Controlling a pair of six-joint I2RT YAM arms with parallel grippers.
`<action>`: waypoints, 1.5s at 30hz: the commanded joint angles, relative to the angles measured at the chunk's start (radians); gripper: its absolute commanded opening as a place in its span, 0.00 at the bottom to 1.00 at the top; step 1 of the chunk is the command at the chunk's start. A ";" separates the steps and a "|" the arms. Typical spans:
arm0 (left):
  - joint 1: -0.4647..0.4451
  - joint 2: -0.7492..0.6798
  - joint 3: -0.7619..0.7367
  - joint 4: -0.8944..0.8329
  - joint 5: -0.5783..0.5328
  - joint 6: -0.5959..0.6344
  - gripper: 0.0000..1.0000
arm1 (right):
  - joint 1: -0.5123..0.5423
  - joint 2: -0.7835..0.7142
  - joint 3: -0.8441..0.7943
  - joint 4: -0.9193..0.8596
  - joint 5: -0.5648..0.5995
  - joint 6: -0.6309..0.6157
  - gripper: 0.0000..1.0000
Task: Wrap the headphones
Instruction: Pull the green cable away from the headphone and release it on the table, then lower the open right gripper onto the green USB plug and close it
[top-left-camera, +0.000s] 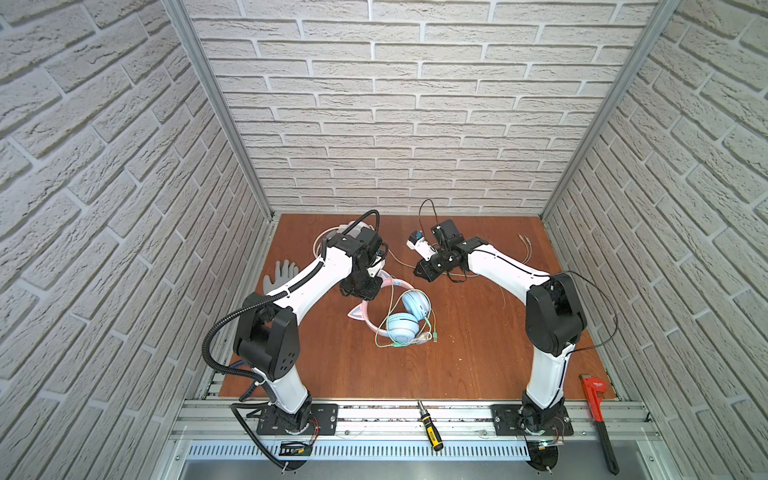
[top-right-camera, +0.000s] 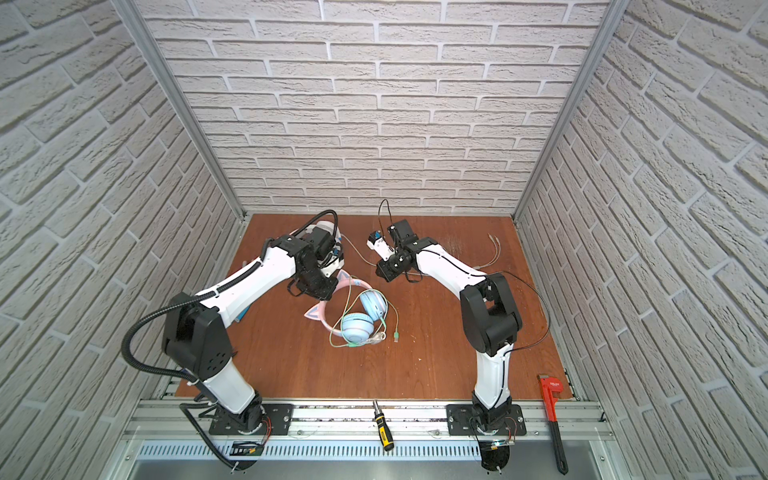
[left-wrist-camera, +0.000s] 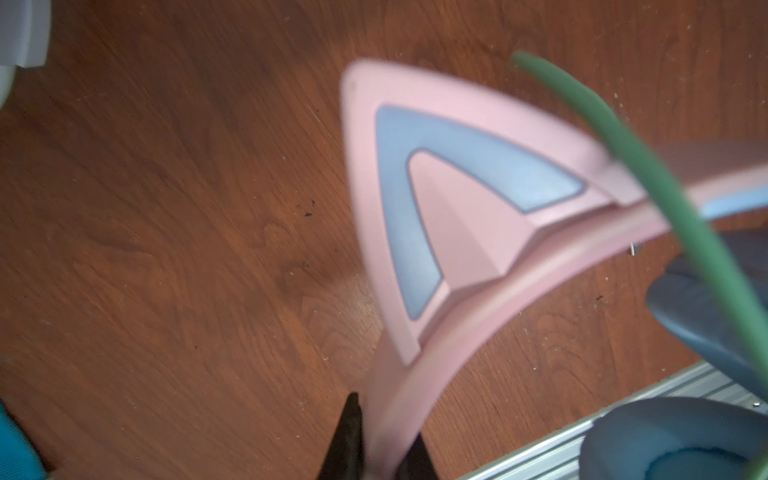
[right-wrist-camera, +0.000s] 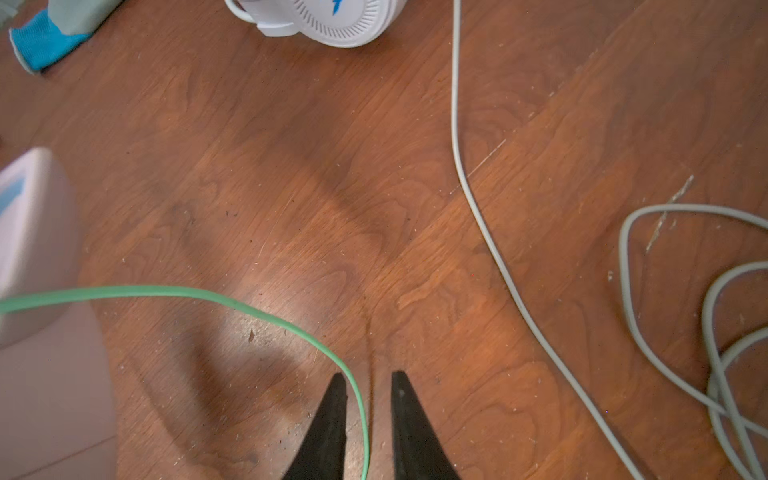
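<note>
Robot test cell, not a home. Your inventory:
- brick-pattern wall panels (top-left-camera: 374, 104) on three sides, set in aluminium frame posts (top-left-camera: 219, 104);
- one wood-grain tabletop (top-left-camera: 478, 353);
- left arm (top-left-camera: 307, 274) and right arm (top-left-camera: 507, 266), bolted to a slotted aluminium rail (top-left-camera: 374, 415);
- a screwdriver (top-left-camera: 429, 426) and a red pipe wrench (top-left-camera: 600, 424) lying on the frame at the front edge.

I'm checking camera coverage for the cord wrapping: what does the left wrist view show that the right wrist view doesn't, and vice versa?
Left wrist only: the left hand shut on the pink headphones by the band, and their ear cushions. Right wrist only: the right hand open, the green cable running between its fingers, plus the white headphones and a pale cable. Both: the green cable, pink headphones and wooden table.
</note>
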 joint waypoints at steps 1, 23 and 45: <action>0.021 -0.049 -0.020 0.034 0.072 -0.002 0.00 | -0.018 -0.003 -0.033 0.064 -0.056 0.109 0.24; 0.103 -0.043 -0.107 0.131 0.141 -0.107 0.00 | 0.101 -0.398 -0.519 0.007 0.265 0.663 0.50; 0.134 -0.023 -0.148 0.168 0.169 -0.182 0.00 | 0.288 -0.255 -0.537 -0.049 0.347 0.821 0.40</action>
